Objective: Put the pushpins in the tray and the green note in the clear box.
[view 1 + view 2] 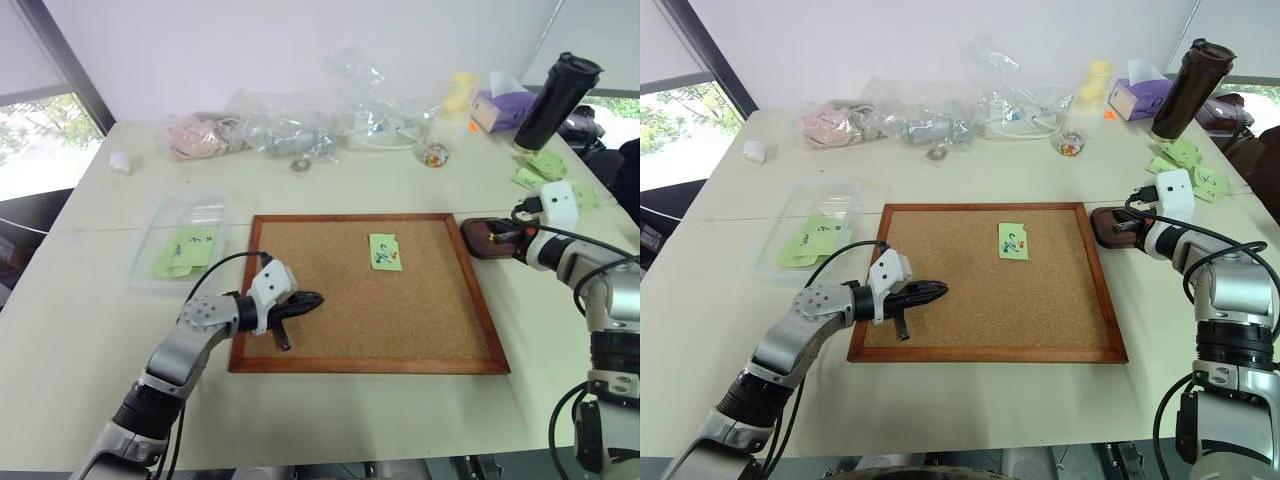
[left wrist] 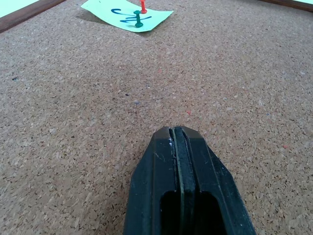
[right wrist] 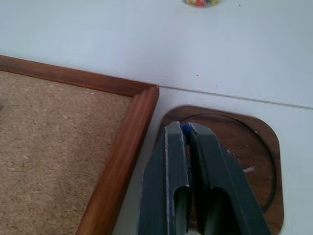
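Closed black fingers of the left gripper point(image 2: 182, 142) are held over the grainy, wood-framed corkboard point(image 1: 300, 290), where the square green note point(image 1: 385, 251) is pinned by red and green pushpins point(image 2: 139, 18). At the board's right edge, a blue pushpin point(image 3: 186, 129) is pinched by the right gripper point(image 3: 184, 131) above the smooth, round-cornered brown tray point(image 3: 254, 147). Left of the board, the clear box point(image 1: 200, 213) is seen holding other green slips.

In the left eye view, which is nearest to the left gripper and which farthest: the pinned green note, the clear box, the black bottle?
From the left gripper:
1. Pinned green note, on the corkboard, ahead and right.
2. Clear box, on the left; close to the note's distance.
3. Black bottle, far right corner.
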You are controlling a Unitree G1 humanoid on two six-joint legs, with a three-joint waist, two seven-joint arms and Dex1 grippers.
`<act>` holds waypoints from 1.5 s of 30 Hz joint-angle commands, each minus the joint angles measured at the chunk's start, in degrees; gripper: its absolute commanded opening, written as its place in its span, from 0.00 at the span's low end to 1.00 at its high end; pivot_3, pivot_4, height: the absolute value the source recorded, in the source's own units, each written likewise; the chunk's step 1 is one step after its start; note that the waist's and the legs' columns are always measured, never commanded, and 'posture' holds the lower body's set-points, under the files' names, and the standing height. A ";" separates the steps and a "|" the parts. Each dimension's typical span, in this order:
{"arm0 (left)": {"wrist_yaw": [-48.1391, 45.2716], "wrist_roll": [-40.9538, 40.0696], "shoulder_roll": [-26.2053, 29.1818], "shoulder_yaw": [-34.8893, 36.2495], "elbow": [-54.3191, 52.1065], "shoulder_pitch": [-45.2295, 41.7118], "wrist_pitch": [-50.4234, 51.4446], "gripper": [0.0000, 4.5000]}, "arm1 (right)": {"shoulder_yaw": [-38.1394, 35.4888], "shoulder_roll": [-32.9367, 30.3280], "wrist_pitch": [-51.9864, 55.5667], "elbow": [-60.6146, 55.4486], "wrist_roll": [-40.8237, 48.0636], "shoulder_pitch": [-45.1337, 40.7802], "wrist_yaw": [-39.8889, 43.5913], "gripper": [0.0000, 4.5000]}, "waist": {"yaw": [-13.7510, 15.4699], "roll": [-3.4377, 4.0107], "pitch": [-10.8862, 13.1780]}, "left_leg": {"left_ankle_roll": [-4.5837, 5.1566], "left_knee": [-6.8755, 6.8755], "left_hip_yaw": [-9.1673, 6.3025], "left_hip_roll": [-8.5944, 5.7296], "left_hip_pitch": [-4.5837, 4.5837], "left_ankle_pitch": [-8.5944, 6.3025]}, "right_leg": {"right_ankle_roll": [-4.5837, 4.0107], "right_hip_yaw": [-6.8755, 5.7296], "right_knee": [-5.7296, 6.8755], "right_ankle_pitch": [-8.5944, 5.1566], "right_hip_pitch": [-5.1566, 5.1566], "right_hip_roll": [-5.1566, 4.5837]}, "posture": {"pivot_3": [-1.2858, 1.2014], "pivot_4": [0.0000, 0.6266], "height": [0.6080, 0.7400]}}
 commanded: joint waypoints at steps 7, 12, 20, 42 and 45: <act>0.03 1.52 0.42 -1.26 1.03 1.24 0.77 0.00 | 0.35 -0.07 -5.27 8.42 -1.08 -2.99 -0.58 0.01 | -0.09 0.01 -0.01 | 0.00 0.00 0.00 0.00 0.00 0.00 | 0.00 0.00 0.00 0.00 0.00 0.00 | 0.52 0.24 1.00; 0.11 1.56 0.57 -1.11 0.91 1.01 0.92 0.00 | 1.34 0.20 -6.55 11.37 -1.27 -3.87 -0.34 0.34 | -0.04 0.01 -0.01 | 0.00 0.00 0.00 -0.01 0.00 0.00 | 0.00 0.00 0.00 0.00 0.00 0.00 | 0.52 0.24 1.00; 0.12 1.53 0.94 -0.89 0.63 1.46 0.91 0.00 | 1.26 0.03 -6.70 10.32 -0.86 -3.88 -0.24 0.99 | -0.08 0.01 -0.01 | 0.00 0.00 0.01 -0.01 0.00 0.00 | 0.00 0.00 0.00 0.00 -0.01 0.00 | 0.52 0.24 1.00; -0.18 1.47 1.45 -0.76 0.61 1.25 0.88 0.00 | 13.75 5.39 3.09 -20.25 4.11 4.05 4.62 0.81 | -0.07 0.04 -0.03 | 0.00 -0.01 -0.04 0.01 0.00 0.00 | 0.00 0.00 -0.01 0.00 -0.02 0.00 | 0.52 0.24 1.00; -0.08 1.45 1.55 -0.71 0.34 1.52 0.92 0.00 | 15.25 6.12 2.65 -20.48 3.52 4.61 4.41 0.81 | -0.09 0.04 -0.03 | 0.00 -0.02 -0.04 0.02 0.00 0.00 | 0.00 0.00 0.00 0.00 -0.02 0.01 | 0.52 0.24 1.00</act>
